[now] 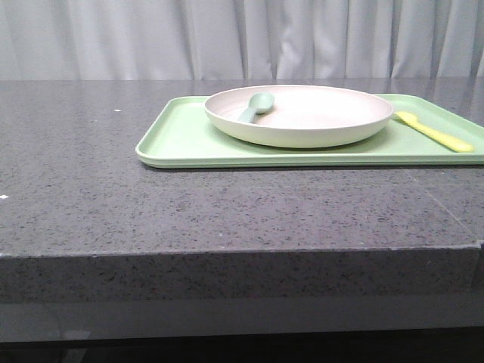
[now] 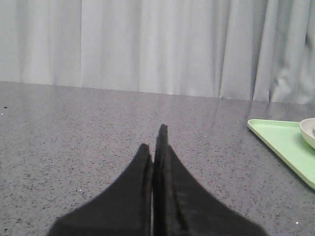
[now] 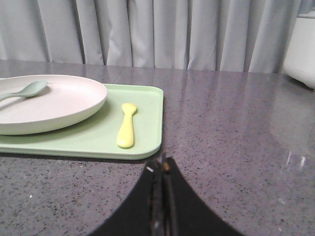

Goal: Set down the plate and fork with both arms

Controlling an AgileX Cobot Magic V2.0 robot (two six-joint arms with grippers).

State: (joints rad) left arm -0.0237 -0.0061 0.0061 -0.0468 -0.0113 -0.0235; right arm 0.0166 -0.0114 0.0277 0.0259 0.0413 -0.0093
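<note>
Jaws pressed together on both the left gripper (image 2: 156, 140) and right gripper (image 3: 161, 164); plate (image 1: 299, 115) and fork (image 1: 434, 131) rest on the green tray (image 1: 181, 140).

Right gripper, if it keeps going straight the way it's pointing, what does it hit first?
Probably the white curtain at the back; the shut right gripper points almost level, higher than the green tray. The fork lies below that path, though depth is uncertain.

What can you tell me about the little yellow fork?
The fork is small, slim and yellow, and looks like smooth plastic. Its tines are too small to make out. It lies flat on the light-green tray, to the right of the plate in the front view, close by it but apart. Only the tray touches it. Neither pincer holds it.
</note>
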